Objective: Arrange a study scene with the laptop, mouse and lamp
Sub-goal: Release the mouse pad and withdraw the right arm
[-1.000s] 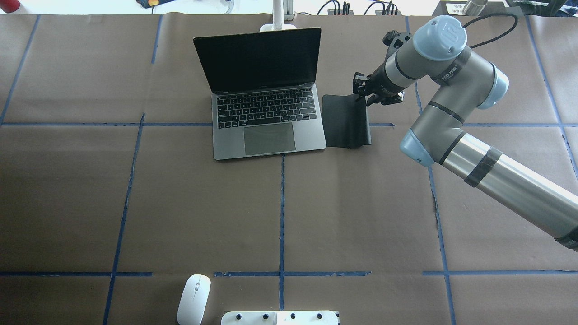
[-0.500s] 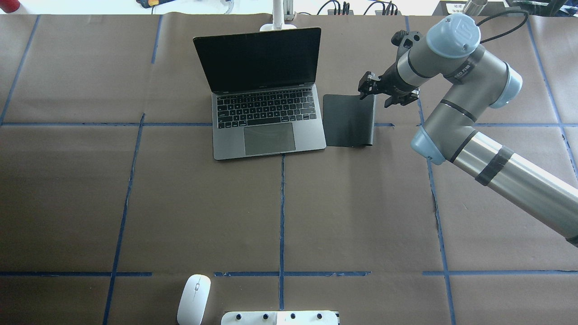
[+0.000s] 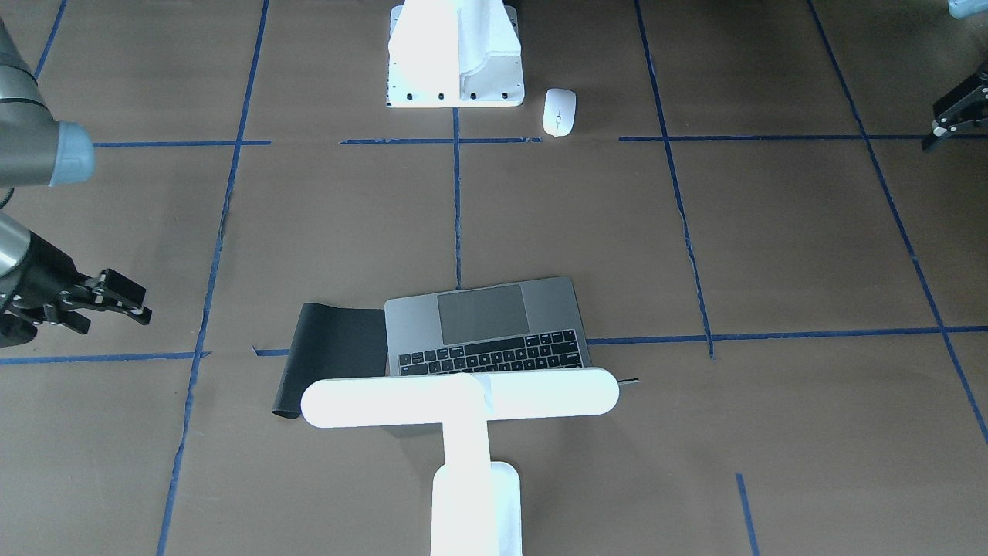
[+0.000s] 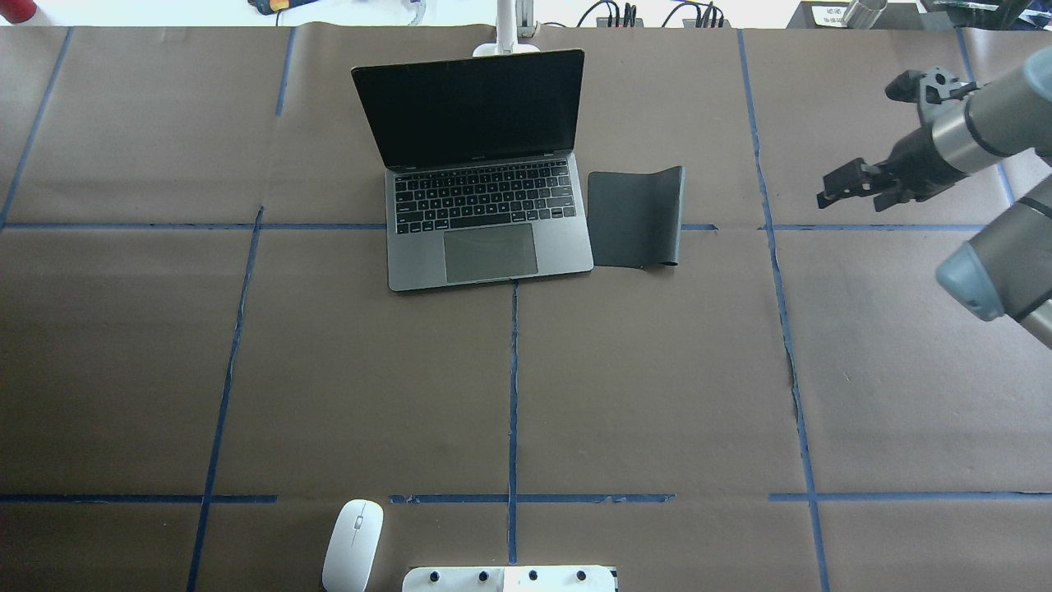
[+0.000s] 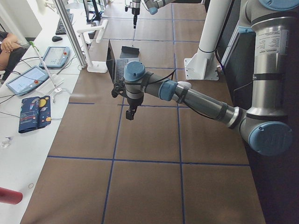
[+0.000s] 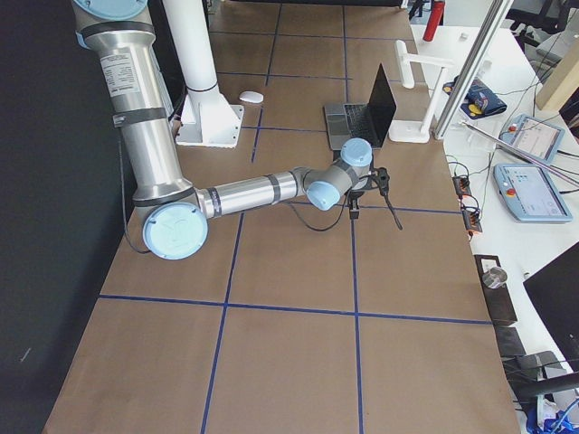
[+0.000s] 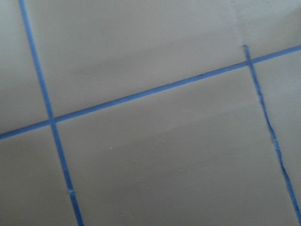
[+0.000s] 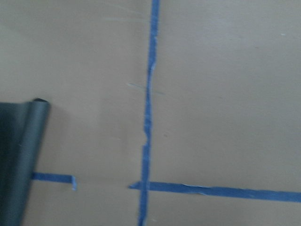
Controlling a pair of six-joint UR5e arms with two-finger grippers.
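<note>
Biggest first: laptop [image 4: 489, 222], open with the screen up, upper middle of the overhead view. Looks placed already. Easy to clip on any low sweep across the middle, with that screen sticking up.

Lamp [image 3: 459, 401], bottom centre of the front-facing view, just behind the lid. Top-heavy by the look of it, so likely to tip from one nudge to lid or stem.

Black mat [image 4: 633, 218], just right of the laptop in the overhead view, right edge curled up. Probably wobbly ground for a mouse, and prone to skidding under a push.

Mouse [image 4: 353, 544], bottom edge of the overhead view, left of centre, just beside the white pedestal [image 4: 509, 578] and well apart from the mat. Low, rounded, slick-looking: easy to squirt out of a pinch. Tight room next to that pedestal too.

Right gripper [image 4: 842, 187], far right of the overhead view, fingers apart, carrying nothing. Left gripper [image 3: 948, 122], upper right corner of the front-facing view, half cropped. Can't tell whether apart or together.
</note>
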